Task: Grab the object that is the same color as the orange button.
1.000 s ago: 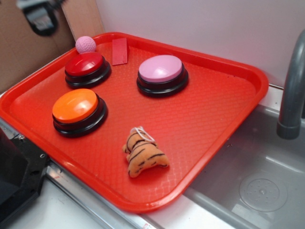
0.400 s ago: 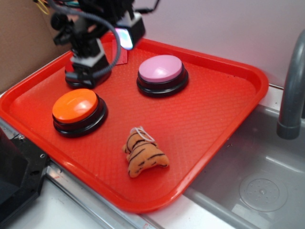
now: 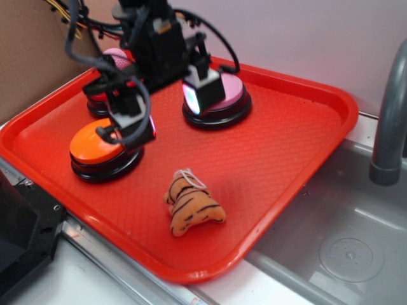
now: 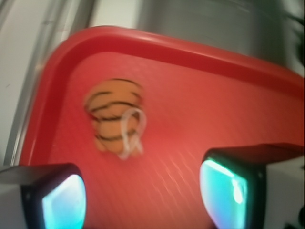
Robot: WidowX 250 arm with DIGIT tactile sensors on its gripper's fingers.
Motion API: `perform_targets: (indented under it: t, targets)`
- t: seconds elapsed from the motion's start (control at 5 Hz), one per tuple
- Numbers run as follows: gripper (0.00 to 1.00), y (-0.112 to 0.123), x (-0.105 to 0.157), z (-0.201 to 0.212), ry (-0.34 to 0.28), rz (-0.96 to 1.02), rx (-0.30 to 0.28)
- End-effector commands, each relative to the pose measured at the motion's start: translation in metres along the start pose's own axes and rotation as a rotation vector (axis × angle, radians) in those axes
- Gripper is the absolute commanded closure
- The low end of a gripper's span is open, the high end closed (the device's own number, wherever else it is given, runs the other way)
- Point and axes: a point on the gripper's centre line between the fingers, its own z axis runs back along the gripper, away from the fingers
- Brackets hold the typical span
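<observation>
The small orange plush tiger [image 3: 191, 206] with black stripes and a white loop string lies on the red tray [image 3: 286, 159] near its front edge. It also shows in the wrist view [image 4: 114, 117], blurred, ahead of the jaws. The orange button [image 3: 98, 145] on its black base stands at the tray's left, partly covered by one finger. My gripper [image 3: 172, 108] hovers above the tray between the orange and pink-topped buttons, open wide and empty, short of the tiger. In the wrist view the gripper [image 4: 143, 198] has bare tray between its glowing pads.
A pink-topped button [image 3: 219, 101] stands behind the right finger. A red-topped button [image 3: 98, 101] and a pink ball [image 3: 114, 57] sit at the back left, partly hidden by the arm. A grey sink [image 3: 343, 248] and faucet [image 3: 389, 121] lie right of the tray.
My gripper came in from the back left and moved forward and right over the tray, toward the tiger. The tiger and the buttons have not moved.
</observation>
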Motion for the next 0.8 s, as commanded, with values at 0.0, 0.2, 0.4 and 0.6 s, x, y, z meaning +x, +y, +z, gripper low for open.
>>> perform_targets:
  t: [0.0,0.2,0.4,0.6]
  targets:
    - [0.00,-0.029,0.019,-0.044,-0.066,-0.201,-0.066]
    - [0.00,-0.031,0.016,-0.060,-0.054,-0.186,-0.089]
    - [0.00,-0.030,0.015,-0.070,-0.018,-0.165,-0.092]
    - [1.00,-0.028,0.013,-0.062,-0.041,-0.134,-0.059]
